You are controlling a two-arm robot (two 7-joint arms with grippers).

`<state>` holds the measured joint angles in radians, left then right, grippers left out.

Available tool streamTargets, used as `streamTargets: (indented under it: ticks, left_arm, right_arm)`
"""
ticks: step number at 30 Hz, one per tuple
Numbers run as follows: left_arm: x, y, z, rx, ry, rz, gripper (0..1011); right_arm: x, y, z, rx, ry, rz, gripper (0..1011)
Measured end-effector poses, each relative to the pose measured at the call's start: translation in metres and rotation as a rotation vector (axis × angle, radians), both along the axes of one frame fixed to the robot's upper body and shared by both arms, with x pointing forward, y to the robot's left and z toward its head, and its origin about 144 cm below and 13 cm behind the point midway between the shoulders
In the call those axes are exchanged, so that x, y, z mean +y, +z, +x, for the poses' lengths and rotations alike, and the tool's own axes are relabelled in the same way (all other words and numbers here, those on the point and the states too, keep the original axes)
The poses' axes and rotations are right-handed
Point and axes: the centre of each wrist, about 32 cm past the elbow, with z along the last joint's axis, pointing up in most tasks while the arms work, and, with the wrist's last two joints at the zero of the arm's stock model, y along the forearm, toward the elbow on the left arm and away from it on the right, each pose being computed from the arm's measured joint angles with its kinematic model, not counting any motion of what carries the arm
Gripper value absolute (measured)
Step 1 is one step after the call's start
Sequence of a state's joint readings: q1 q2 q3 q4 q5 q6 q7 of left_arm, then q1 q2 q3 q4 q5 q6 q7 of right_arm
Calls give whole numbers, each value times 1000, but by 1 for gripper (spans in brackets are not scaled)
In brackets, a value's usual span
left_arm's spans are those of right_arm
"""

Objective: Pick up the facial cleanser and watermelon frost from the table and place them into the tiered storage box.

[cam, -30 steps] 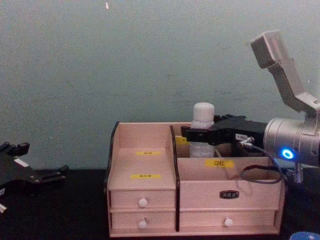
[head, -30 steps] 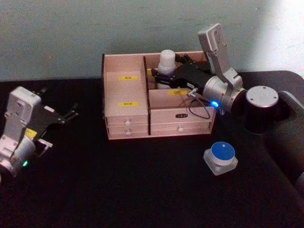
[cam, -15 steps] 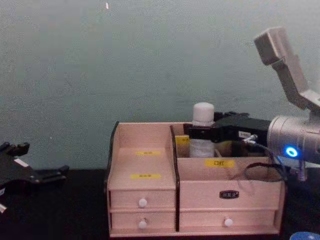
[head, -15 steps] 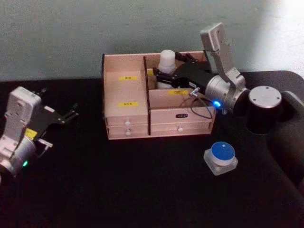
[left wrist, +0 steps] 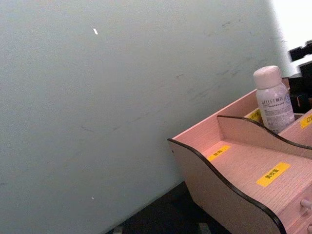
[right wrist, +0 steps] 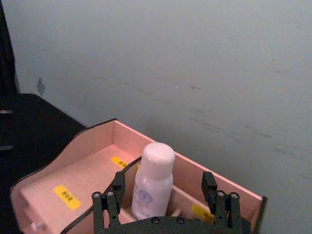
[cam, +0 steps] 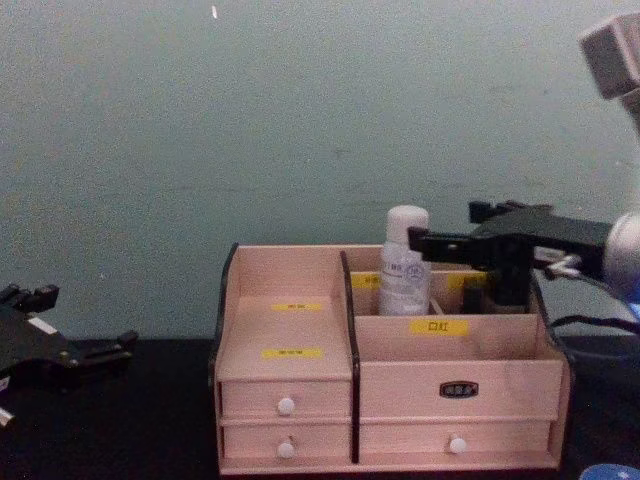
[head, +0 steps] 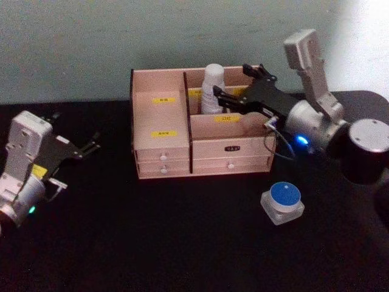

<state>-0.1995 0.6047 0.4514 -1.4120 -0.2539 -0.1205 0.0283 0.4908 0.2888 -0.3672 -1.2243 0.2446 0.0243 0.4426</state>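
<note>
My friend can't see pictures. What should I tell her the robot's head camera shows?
A white bottle stands in the back right compartment of a wooden box, with the right gripper open beside it. A blue-lidded jar sits on the table in front; the left gripper is far left.

Matte black bench [head: 182,243] spans head view L to R, its far edge meeting the wall [head: 73,42] & its rear R corner rounded; the same dark top shows low in chest view and at one side of R wrist view. Wall is pale grey-green, plain, w/ faint scuffs & streaks in both wrist views. A small white fleck [cam: 213,11] sits high on it in chest view, plus a brighter patch at upper R in head view.
</note>
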Motion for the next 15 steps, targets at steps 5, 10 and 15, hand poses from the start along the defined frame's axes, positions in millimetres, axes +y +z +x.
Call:
streamTargets:
  ticks: [5,10,15]
  left_arm:
    - [0,0,0,0,0,0,1001]
    - [0,0,0,0,0,0,1001]
    - [0,0,0,0,0,0,1001]
  right_arm:
    - [-16,4,-18,0,-1,5,1000]
    - [-34,9,-39,5,6,12,1000]
    - [-46,7,-54,21,22,11,1000]
